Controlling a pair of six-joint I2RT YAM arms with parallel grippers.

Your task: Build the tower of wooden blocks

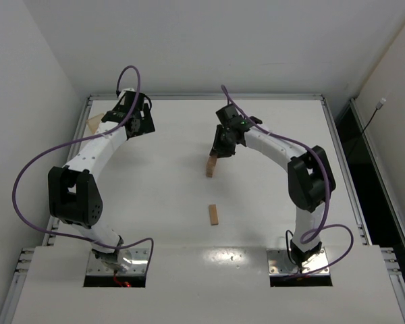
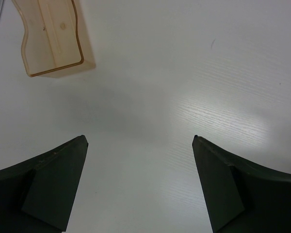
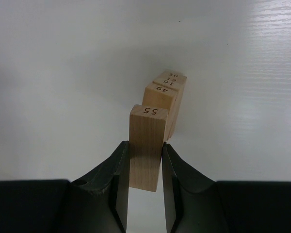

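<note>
wood: one tower [image 1: 210,169], one loose block [image 1: 214,214]

You have wide room on the table [image 1: 155,202] between the amber box [image 1: 94,124] at the upper left and the stack [image 1: 210,167] in the middle. The right gripper [image 3: 144,144] and its held block [image 3: 146,124] crowd that stack. A loose block [image 1: 214,214] lies flat below, well apart.

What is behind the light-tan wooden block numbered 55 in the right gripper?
More light-tan wooden blocks, packed together, the nearest numbered 49. The block numbered 55 covers their lower parts, so how they rest is hidden.
</note>
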